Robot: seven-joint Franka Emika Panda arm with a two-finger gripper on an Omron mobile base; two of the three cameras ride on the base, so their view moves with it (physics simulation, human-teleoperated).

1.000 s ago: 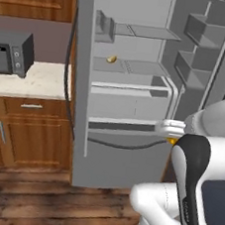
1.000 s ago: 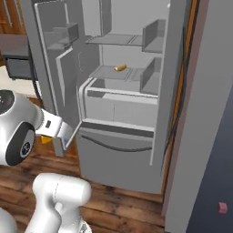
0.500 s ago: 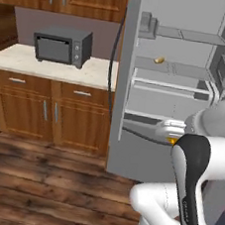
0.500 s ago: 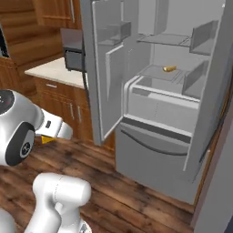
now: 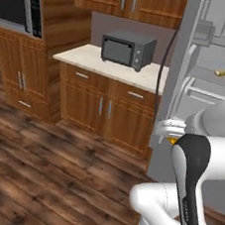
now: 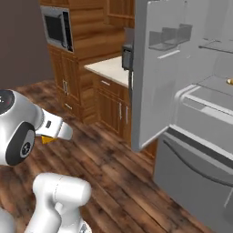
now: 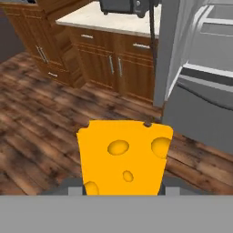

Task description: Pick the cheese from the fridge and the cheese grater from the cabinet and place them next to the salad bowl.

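— Carrying the cheese (image 7: pixel 123 159) clamped in the gripper (image 7: pixel 122 189), low over the wood floor (image 7: pixel 41 118)?
— Yes. Best kept level, grip firm, clear of the open fridge (image 6: pixel 191 136) door.
— Anything left inside?
— On a far shelf, one small yellowish item (image 5: pixel 220 73); hard to identify. Door bins look empty. Toaster oven (image 5: pixel 127 49) on the counter (image 5: pixel 105 63) beyond.

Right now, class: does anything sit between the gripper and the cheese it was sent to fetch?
No. In the hand view the cheese is already clamped in the gripper, out of the fridge and above the wooden floor. Nothing separates them; the salad bowl is out of view.
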